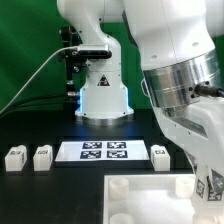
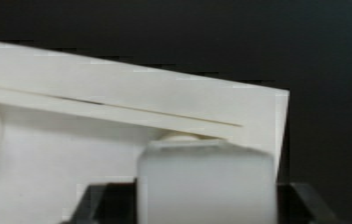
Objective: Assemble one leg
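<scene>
In the wrist view a white leg [image 2: 208,180] stands between my two dark fingers [image 2: 112,203] and fills the gap between them. My gripper [image 2: 208,205] is shut on it. The leg's far end meets the large white square panel [image 2: 102,95] near its corner, at a small round boss [image 2: 187,137]. In the exterior view my gripper [image 1: 205,195] is low at the right, over the panel's [image 1: 135,203] right corner, and the held leg is partly hidden by the hand. Three loose legs lie on the table: two at the left [image 1: 14,157] [image 1: 42,157] and one at the right [image 1: 160,155].
The marker board [image 1: 103,151] lies flat between the loose legs, behind the panel. The arm's white base [image 1: 103,95] stands at the back centre, with a cable running off to the exterior view's left. The table is black.
</scene>
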Controlling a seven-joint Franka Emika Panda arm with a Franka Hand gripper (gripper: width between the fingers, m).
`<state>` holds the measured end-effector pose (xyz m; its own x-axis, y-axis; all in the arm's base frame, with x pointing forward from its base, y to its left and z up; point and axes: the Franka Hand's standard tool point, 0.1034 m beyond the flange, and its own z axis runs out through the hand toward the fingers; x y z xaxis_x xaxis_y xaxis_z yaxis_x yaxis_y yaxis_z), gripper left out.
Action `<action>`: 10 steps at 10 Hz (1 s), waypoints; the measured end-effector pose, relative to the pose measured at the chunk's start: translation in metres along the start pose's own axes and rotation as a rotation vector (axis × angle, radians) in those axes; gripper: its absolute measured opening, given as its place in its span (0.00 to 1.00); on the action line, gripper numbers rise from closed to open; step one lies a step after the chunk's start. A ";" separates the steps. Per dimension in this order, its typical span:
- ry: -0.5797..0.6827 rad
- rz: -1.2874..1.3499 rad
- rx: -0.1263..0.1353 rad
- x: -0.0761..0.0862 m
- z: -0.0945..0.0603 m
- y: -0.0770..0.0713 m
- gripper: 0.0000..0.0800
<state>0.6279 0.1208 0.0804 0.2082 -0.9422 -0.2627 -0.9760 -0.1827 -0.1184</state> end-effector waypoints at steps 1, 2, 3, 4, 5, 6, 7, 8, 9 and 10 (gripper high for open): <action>0.007 -0.082 -0.005 0.000 0.000 0.000 0.45; 0.017 -0.280 -0.011 0.002 0.000 0.001 0.69; 0.020 -0.456 -0.023 0.003 -0.001 0.001 0.77; 0.029 -0.651 -0.070 -0.001 0.000 0.003 0.80; 0.031 -0.787 -0.095 -0.006 0.002 0.004 0.80; 0.029 -0.891 -0.096 -0.003 0.001 0.004 0.81; 0.026 -0.978 -0.098 -0.002 0.001 0.004 0.81; 0.025 -1.078 -0.110 -0.002 0.002 0.005 0.81; 0.051 -1.375 -0.182 0.003 0.001 0.002 0.81; 0.062 -1.449 -0.193 0.003 -0.002 -0.002 0.81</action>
<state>0.6303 0.1175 0.0813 0.9962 0.0855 0.0138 0.0865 -0.9903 -0.1086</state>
